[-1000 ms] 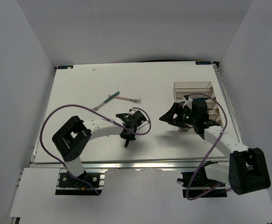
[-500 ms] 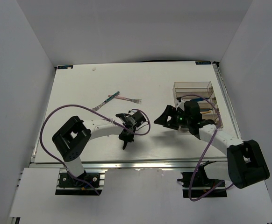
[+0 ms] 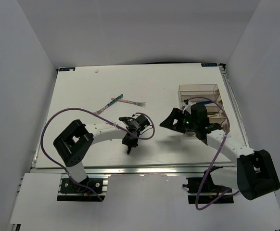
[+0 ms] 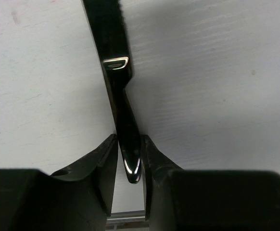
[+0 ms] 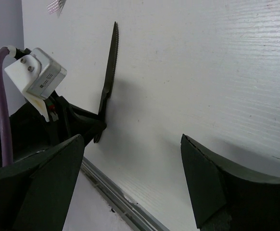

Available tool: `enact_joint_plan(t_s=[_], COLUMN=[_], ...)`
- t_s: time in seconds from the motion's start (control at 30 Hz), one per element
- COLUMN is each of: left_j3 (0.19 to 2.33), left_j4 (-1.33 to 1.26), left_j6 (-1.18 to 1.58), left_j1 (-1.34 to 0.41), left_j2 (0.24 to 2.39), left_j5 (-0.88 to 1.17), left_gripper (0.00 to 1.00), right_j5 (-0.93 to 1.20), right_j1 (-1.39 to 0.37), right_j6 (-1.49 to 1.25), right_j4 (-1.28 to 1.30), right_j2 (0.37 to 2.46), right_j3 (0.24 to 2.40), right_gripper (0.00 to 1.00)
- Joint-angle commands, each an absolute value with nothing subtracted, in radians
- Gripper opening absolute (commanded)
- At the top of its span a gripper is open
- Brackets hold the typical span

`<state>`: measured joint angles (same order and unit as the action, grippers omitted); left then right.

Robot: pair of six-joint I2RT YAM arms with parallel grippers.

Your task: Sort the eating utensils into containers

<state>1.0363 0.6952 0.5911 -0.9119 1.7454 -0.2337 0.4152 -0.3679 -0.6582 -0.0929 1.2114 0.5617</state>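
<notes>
The black knife [image 4: 116, 43] is slim and glossy, with a serrated edge that shows plainly in the right wrist view. It looks like light, fairly stiff plastic, so weight should be no trouble. Slip and swing are the likelier problems. The left tool [image 4: 129, 144] pinches it by the very end of the narrow handle, with the fingers pressed onto its two smooth flanks. Nearly the whole length sticks out past the grip. Held like that it could pivot between the pads or droop at the tip. A hold nearer the middle of the handle, across the flat faces, would probably steady it better.

The knife sits close to the near edge of the bench [image 3: 82, 96], a little left of centre. I cannot tell whether its blade touches the surface or hangs just above it.

Farther in, toward the far-left part of the bench, two forks [image 3: 130, 102] lie near each other. The right tool [image 3: 170, 120] is spread wide with nothing in it, between the knife and the tray [image 3: 197, 87]. The tray stands along the right edge toward the far corner and has a blue piece [image 3: 205, 101] in one slot. Its slots are narrow, so the knife will likely need to go in lengthwise.
</notes>
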Motion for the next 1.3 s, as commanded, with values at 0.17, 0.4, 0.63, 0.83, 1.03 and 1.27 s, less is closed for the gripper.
enact_joint_plan(t_s=[0.17,0.4,0.63,0.83,1.03,1.27], left_j3=[0.931,0.979,1.095,1.150,1.166,1.173], left_j4=[0.683,0.703,0.727,0.742,0.732,0.692], left_j6=[0.595,0.591,0.597,0.606,0.612,0.621], left_j1=[-0.919,-0.920,-0.928,-0.940,-0.943,-0.963], left_j2=[1.881,1.807,1.686,1.648,1.628,1.623], left_j5=[-0.135,-0.202,-0.281,-0.301,-0.296,-0.264], left_gripper=[0.10,0.00,0.00,0.00,0.00,0.00], right_j5=[0.390,0.420,0.485,0.541,0.546,0.534], right_j1=[-0.368,-0.359,-0.364,-0.414,-0.488,-0.537], right_j6=[-0.624,-0.624,-0.659,-0.748,-0.891,-1.054], right_j4=[-0.052,-0.069,-0.172,-0.331,-0.510,-0.693], right_j2=[1.134,1.153,1.199,1.290,1.391,1.491], right_j3=[0.617,0.597,0.554,0.502,0.460,0.459], right_gripper=[0.86,0.86,0.86,0.85,0.84,0.84])
